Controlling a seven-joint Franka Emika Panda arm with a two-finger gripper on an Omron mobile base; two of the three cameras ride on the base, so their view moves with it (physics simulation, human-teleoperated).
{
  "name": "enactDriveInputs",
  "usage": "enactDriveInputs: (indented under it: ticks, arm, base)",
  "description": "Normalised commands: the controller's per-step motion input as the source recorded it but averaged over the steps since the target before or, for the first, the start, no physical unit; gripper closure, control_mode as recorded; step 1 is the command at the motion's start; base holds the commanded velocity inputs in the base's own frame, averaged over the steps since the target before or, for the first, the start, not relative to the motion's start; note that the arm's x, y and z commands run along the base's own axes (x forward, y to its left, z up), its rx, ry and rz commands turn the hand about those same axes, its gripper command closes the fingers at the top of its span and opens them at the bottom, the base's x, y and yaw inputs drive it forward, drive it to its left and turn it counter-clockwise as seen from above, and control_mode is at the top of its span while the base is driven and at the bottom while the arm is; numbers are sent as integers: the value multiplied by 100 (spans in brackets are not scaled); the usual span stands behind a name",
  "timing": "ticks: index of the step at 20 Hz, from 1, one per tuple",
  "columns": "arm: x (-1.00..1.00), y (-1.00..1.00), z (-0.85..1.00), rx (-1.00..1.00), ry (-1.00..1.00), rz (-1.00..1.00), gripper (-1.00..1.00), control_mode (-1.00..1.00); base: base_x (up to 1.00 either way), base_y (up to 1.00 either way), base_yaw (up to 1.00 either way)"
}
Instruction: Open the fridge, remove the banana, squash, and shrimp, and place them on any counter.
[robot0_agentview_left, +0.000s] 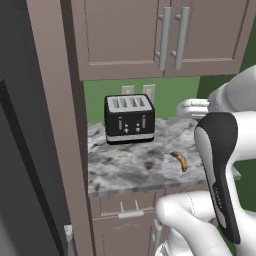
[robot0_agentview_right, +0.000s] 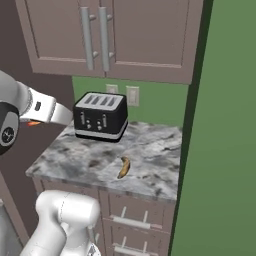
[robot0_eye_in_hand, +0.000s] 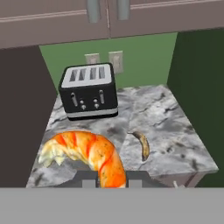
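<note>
In the hand view my gripper (robot0_eye_in_hand: 111, 180) is shut on the shrimp (robot0_eye_in_hand: 87, 151), a big orange-and-white curl that hangs in front of the counter (robot0_eye_in_hand: 175, 131), near its front left corner. An orange bit of the shrimp (robot0_agentview_right: 33, 123) peeks out under my arm in the right base view. The banana (robot0_agentview_left: 180, 161) (robot0_agentview_right: 123, 167) (robot0_eye_in_hand: 142, 144) lies on the marbled counter (robot0_agentview_left: 125, 170) (robot0_agentview_right: 75, 160), in front of the toaster and to its right. The fridge (robot0_agentview_left: 20, 175) is the dark grey mass at the far left. The squash is out of view.
A black four-slot toaster (robot0_agentview_left: 129, 119) (robot0_agentview_right: 100, 116) (robot0_eye_in_hand: 89, 92) stands at the back of the counter under mauve wall cabinets (robot0_agentview_left: 165, 35). A tall cabinet panel (robot0_agentview_left: 60, 150) bounds the counter on the left and a green wall (robot0_agentview_right: 220, 150) on the right. Drawers (robot0_agentview_right: 132, 220) sit below.
</note>
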Motion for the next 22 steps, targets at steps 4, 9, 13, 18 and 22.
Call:
enactDriveInputs:
  ticks: [4, 9, 13, 18, 22]
  arm:
    - [0, 0, 0, 0, 0, 0, 100, 100]
    - [12, -7, -50, 1, 0, 9, 100, -100]
    - [39, -6, -52, 1, 0, 8, 100, -100]
    - [53, 0, -40, 0, 5, 1, 100, -100]
    - [67, 0, -40, 0, 11, 0, 100, -100]
  base:
    - [17, -5, 6]
    - [0, 0, 0]
    - [0, 0, 0]
    - [0, 0, 0]
    - [0, 0, 0]
